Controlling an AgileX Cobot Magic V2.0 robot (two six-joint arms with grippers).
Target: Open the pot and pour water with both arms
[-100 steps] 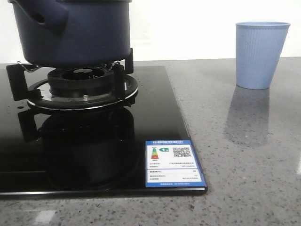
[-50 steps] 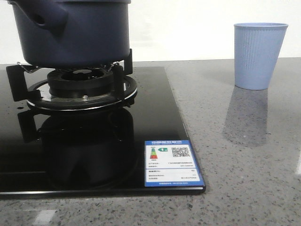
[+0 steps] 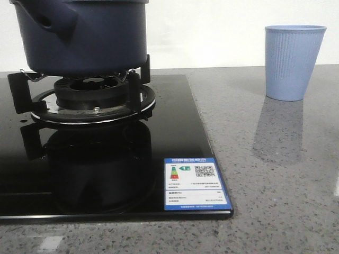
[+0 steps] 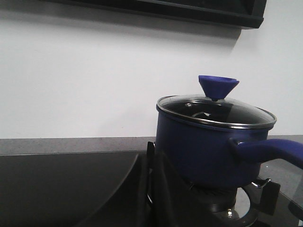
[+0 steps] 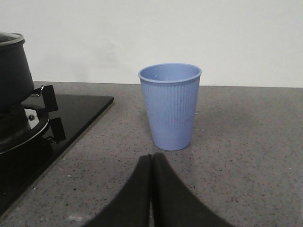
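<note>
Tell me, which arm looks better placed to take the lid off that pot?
Probably the left: its gripper, shut, faces the pot and lid knob, while the right gripper faces the cup.

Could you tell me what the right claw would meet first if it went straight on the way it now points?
Most likely the light blue cup: it stands upright on the countertop ahead of the shut right claw, nothing between.

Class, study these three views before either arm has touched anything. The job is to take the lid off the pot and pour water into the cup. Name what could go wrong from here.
1. The lid is glass with a small cone knob; a poor grip may drop it onto the glass hob.
2. The pot sits raised on the burner's prongs, so a nudge could tip it.
3. The cup is narrow and looks light; water may miss it or knock it over.
</note>
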